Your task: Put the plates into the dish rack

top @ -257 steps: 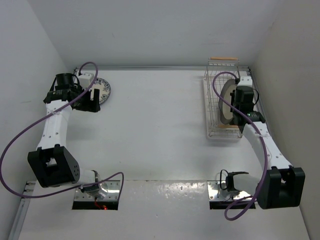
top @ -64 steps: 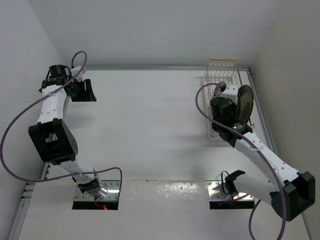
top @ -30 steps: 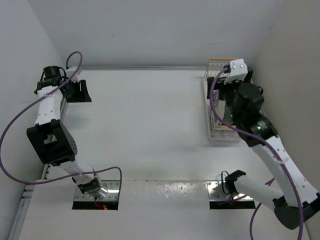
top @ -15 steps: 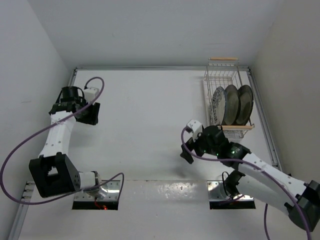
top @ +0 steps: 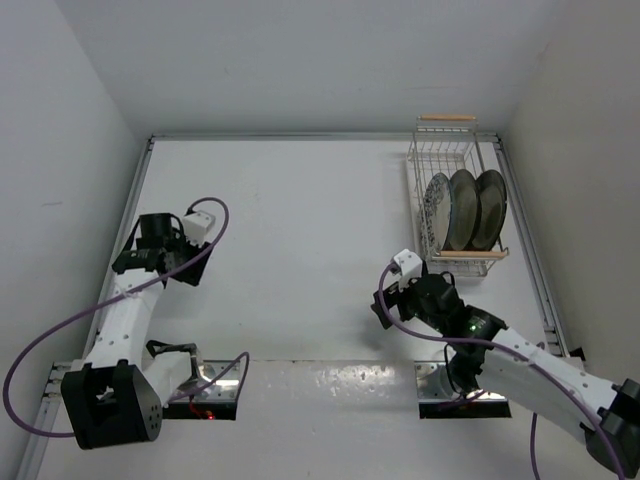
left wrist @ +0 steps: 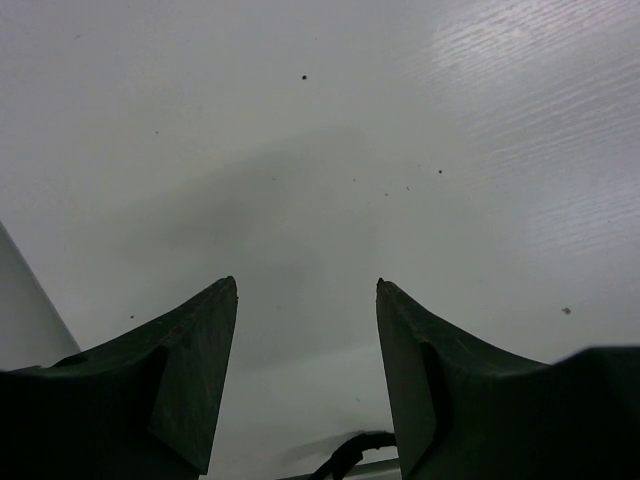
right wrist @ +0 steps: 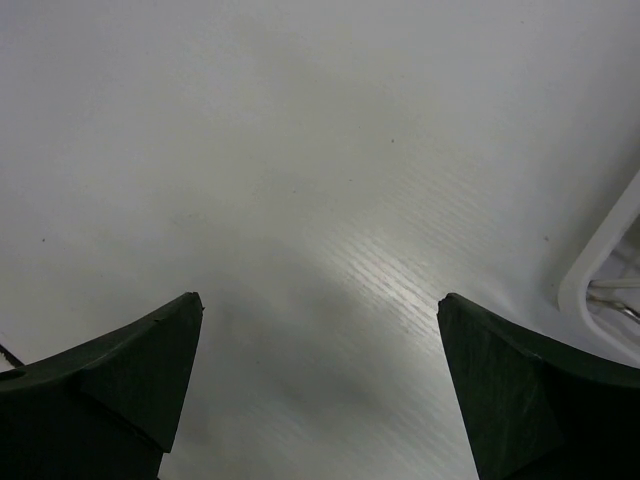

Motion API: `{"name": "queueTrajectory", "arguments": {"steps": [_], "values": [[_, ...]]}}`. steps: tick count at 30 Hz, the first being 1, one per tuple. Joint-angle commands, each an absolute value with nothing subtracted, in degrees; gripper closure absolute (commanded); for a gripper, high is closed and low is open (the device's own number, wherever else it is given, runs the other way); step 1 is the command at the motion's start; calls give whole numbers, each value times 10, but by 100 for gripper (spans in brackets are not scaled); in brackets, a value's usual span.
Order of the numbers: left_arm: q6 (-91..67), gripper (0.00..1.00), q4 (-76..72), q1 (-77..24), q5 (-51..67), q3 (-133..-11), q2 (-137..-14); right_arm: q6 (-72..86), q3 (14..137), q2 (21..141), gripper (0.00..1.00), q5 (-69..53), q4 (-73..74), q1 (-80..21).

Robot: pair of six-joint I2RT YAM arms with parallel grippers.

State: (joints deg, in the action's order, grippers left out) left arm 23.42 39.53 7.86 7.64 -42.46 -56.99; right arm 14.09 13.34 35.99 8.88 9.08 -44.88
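Observation:
The dish rack [top: 441, 158] stands at the back right of the table. Three plates stand on edge in it, side by side: the blue floral one [top: 436, 212] on the left, a cream one [top: 461, 208] in the middle and a dark-rimmed one [top: 490, 206] on the right. My right gripper [top: 384, 309] is open and empty over bare table, in front of the rack and to its left. In the right wrist view its fingers [right wrist: 150, 370] frame only table, with a white corner of the rack [right wrist: 598, 272] at the right edge. My left gripper [top: 183, 271] is open and empty at the table's left side.
White walls enclose the table on the left, back and right. A metal rail [top: 525, 245] runs along the right edge beside the rack. Both arm bases [top: 195, 385] sit at the near edge. A purple cable [top: 60, 330] loops beside the left arm.
The left arm has drawn back from the far left corner toward the near side. The right gripper has moved well away from the rack, nearer and to the left. The three plates stay in the rack.

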Motion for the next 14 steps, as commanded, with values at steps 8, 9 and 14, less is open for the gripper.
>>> {"name": "queueTrajectory", "arguments": {"steps": [8,9,14], "values": [[265,38,368,72,113,-409,-562,165,127,342,0,123,79,-453],[265,38,368,72,113,-409,-562,166,127,341,0,126,77,-453],[270,38,368,67,113,-409,-562,175,130,347,0,135,81,-452]]}}
